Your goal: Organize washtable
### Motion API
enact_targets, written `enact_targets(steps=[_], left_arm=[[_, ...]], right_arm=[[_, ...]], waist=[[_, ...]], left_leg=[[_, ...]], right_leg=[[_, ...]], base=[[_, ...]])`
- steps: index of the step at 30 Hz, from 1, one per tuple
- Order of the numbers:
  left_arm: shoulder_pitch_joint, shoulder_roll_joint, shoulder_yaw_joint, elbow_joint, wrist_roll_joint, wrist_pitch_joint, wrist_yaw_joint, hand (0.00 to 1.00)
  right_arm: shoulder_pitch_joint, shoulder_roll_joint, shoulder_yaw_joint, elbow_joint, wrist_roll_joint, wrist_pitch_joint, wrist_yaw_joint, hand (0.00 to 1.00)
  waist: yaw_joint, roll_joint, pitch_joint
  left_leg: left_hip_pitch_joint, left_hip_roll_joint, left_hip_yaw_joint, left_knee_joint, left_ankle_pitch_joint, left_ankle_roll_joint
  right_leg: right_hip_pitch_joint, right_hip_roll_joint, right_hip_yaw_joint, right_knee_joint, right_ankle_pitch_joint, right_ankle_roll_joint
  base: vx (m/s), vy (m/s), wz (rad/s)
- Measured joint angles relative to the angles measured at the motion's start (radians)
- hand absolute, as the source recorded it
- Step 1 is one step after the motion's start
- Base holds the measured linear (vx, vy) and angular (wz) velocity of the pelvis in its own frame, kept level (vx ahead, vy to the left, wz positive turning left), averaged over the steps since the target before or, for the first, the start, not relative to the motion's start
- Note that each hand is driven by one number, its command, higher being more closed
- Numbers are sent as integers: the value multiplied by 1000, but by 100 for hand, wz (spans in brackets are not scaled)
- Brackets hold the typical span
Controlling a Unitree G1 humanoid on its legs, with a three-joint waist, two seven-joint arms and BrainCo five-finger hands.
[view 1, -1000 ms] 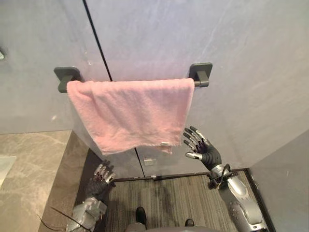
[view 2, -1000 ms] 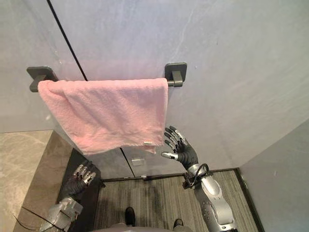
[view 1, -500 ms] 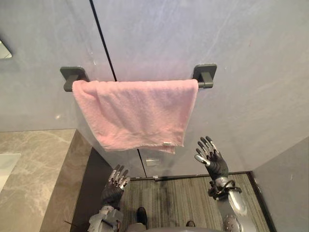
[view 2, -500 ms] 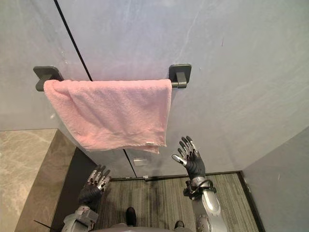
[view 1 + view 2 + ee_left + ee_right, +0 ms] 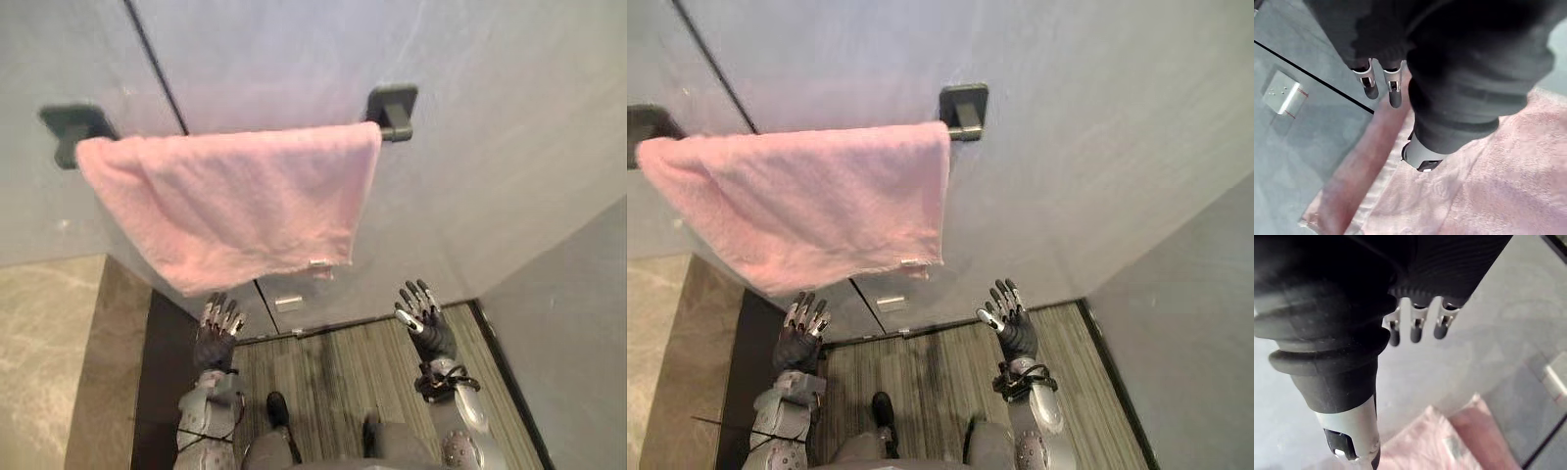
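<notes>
A small white plate sits low on the grey wall, above striped carpet.

the bar is hidden under the pink towel, only its right end shows by the right bracket; the left bracket is cut off by the right eye view's edge; the tag on the towel's hem is too small to tell

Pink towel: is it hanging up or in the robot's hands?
Hanging: the pink towel is draped over the wall rail, spread wide. The left hand and right hand are open below it.
</notes>
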Motion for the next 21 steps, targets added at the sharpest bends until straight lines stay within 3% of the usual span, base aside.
enact_targets(steps=[2, 4, 7, 9, 11, 12, 13, 14, 15, 16, 18, 19, 20, 21], left_arm=[[0, 4, -1, 8, -2, -11, 2, 0], [-1, -2, 0, 20, -9, -14, 5, 0], [33, -38, -1, 48, -13, -14, 22, 0], [87, -41, -2, 46, -18, -17, 23, 0], [103, -30, -5, 50, -34, -15, 22, 0], [101, -39, -10, 50, -35, -14, 21, 0], [98, -35, -12, 60, -34, -14, 18, 0], [99, -31, -12, 70, -34, -15, 17, 0], [103, -24, -12, 96, -33, -14, 15, 0], [98, -23, -12, 113, -31, -14, 12, 0], [78, -23, -18, 126, -31, -15, 0, 0], [69, -21, -26, 131, -31, -14, -1, 0], [35, -21, -60, 136, -29, -14, -2, 0], [25, -21, -79, 135, -28, -15, -3, 0]], right_arm=[[-14, -12, 46, 3, 14, 0, 16, 0], [-73, -35, 91, 35, 23, 0, 22, 0], [-120, -71, 111, 86, 30, 1, 22, 0], [-117, -87, 137, 82, 29, 0, 28, 0], [-112, -112, 137, 72, 29, -7, 39, 0], [-92, -120, 118, 77, 29, -9, 42, 0], [-83, -117, 91, 85, 30, -9, 39, 0], [-81, -119, 87, 83, 30, -9, 40, 0], [-61, -123, 84, 72, 31, -10, 41, 0], [-30, -123, 79, 57, 39, -15, 42, 0], [2, -123, 71, 55, 53, -19, 45, 0], [9, -124, 66, 54, 57, -19, 45, 0], [30, -124, 36, 37, 58, -19, 45, 0], [39, -124, 20, 25, 57, -19, 45, 0]], waist=[[8, -19, -11], [51, -13, -16], [57, 63, 15], [58, 85, 23], [48, 94, 24], [39, 81, 27], [33, 65, 31], [31, 53, 38], [26, 46, 39], [24, 60, 31], [4, 77, 9], [-7, 88, 1], [-35, 115, -21], [-36, 130, -33]], left_leg=[[-36, -19, -50, 31, 18, 10], [-125, -16, -89, 100, 21, 5], [-158, 26, -183, 147, 52, -35], [-162, 55, -220, 176, 71, -45], [-189, 49, -254, 153, 149, -41], [-224, 30, -218, 255, -7, 44], [-282, 10, -152, 451, -78, 126], [-290, 12, -117, 550, -106, 134], [-279, 40, -60, 724, -181, 126], [-229, 82, -23, 833, -253, 109], [-128, 156, 14, 906, -309, 75], [-100, 180, 16, 908, -308, 71], [-37, 244, 17, 885, -273, 52], [-20, 267, 16, 852, -218, 58]], right_leg=[[67, 2, 38, -71, -49, -19], [106, 17, 9, -214, -106, -46], [156, 85, -57, -254, -103, -75], [149, 131, -67, -189, -119, -111], [132, 143, -121, -167, -132, -178], [111, 118, -179, -152, -117, -182], [96, 74, -212, -151, -98, -182], [96, 58, -220, -163, -84, -182], [107, 42, -242, -203, -51, -181], [121, 35, -280, -244, -22, -182], [121, 17, -351, -258, -5, -181], [122, 10, -387, -253, -4, -180], [94, -22, -491, -204, -5, -181], [68, -36, -522, -160, -10, -187]], base=[[-8, -156, 94], [-101, -215, 58], [-183, -141, 68], [-244, -193, 53], [-330, -164, 86], [-333, -111, 112], [-307, -108, 94], [-291, -127, 77], [-258, -55, 68], [-239, -19, 78], [-169, 33, 105], [-166, 65, 196], [-131, 86, 182], [-162, 138, 235]])
